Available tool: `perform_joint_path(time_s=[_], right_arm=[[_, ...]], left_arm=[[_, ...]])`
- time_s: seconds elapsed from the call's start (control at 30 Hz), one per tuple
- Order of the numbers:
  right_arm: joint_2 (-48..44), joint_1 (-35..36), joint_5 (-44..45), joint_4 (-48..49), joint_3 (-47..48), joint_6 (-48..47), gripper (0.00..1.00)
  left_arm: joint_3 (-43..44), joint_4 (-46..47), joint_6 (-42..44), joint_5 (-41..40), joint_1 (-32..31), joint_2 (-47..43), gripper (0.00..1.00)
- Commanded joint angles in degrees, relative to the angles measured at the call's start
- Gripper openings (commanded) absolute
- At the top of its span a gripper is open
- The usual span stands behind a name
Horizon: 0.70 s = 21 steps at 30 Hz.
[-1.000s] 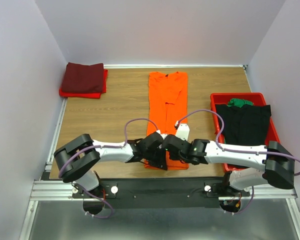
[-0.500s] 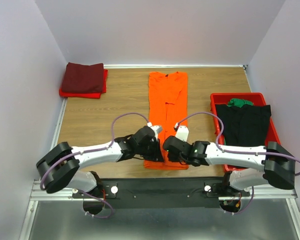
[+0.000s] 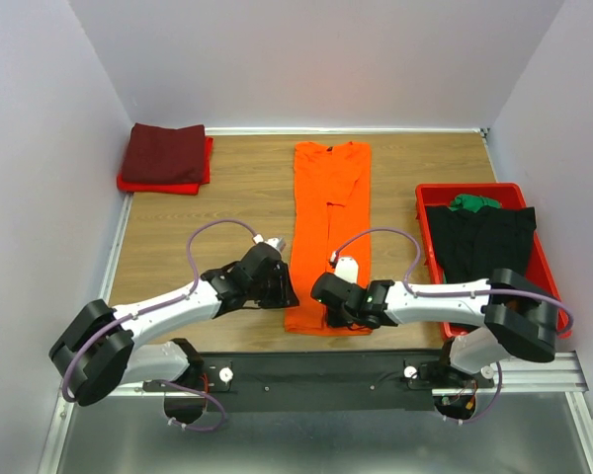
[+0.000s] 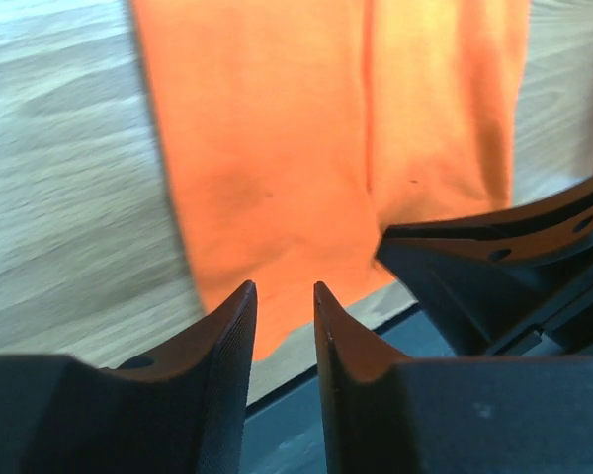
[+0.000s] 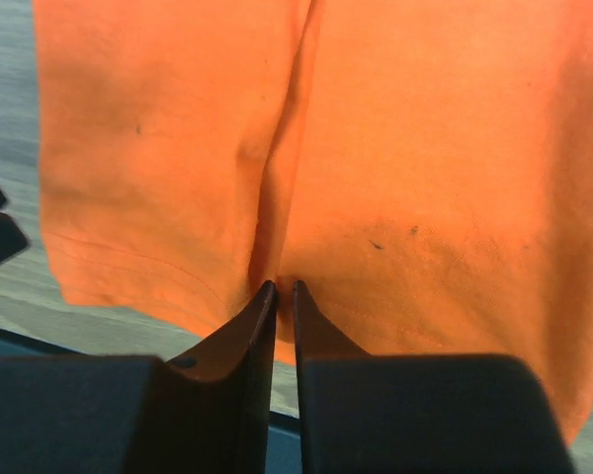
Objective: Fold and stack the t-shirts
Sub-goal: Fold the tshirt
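We judge two done — maroon t-shirt [image 3: 165, 153] on red t-shirt [image 3: 128, 184], ten o'clock. The orange t-shirt [image 3: 331, 217] lies mid-tabletop [image 3: 227, 207], a long strip; right jaws seemingly pinch its six-o'clock hem, left jaws gape empty. Black t-shirt [image 3: 489, 245] and green t-shirt [image 3: 474, 202], three o'clock, remain.

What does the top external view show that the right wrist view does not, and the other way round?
Only the top external view: the folded maroon t-shirt at the far left corner, the red tray holding a black t-shirt and a green t-shirt, and the left gripper beside the left edge of the orange t-shirt. Only the right wrist view: the right gripper nearly closed, apparently pinching a crease near the hem. Both: the orange t-shirt lying flat on the table.
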Motion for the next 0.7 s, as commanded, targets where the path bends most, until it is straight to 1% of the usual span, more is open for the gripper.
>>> perform_joint_path(time_s=[0.0,0.03,0.07,0.13,0.27,0.43,0.53,0.57,0.63,0.67], right_arm=[[1.3,0.5,-2.3,1.4,1.1,-1.0,0.14],[1.4,0.7,-2.6,1.4,1.4,-1.1,0.11],[1.2,0.7,-2.9,1.3,1.5,-1.2,0.05],[0.6,0.7,-3.5,1.3,1.6,-1.5,0.01],[-0.9,0.8,-4.6,1.3,1.4,-2.0,0.01],[-0.1,0.9,-5.7,1.4,1.9,-1.9,0.01],[-0.7,0.8,-5.1,1.3,1.6,-1.8,0.08],[-2.0,0.9,-4.6,1.3,1.2,-1.6,0.19],[-4.9,0.9,-2.3,0.4,0.1,-0.7,0.3],[-8.7,0.8,-1.4,-0.4,-0.7,0.1,0.39]], left_arm=[[-2.0,-3.2,-2.1,-4.1,0.6,-2.3,0.4],[-2.3,-3.2,-2.3,-4.1,0.7,-2.4,0.4],[-2.5,-3.3,-2.5,-4.1,0.7,-2.5,0.4],[-3.6,-2.9,-2.9,-4.0,0.9,-2.6,0.4],[-5.4,-2.1,-3.6,-3.4,0.8,-3.2,0.41],[-7.4,-1.4,-4.0,-3.3,0.8,-4.0,0.41],[-7.6,-1.4,-3.7,-3.0,0.8,-3.9,0.42],[-7.8,-1.6,-3.8,-2.9,0.8,-3.9,0.43],[-8.1,-1.4,-3.8,-2.6,0.9,-4.3,0.44],[-8.4,-1.5,-3.8,-2.6,0.9,-4.5,0.44]])
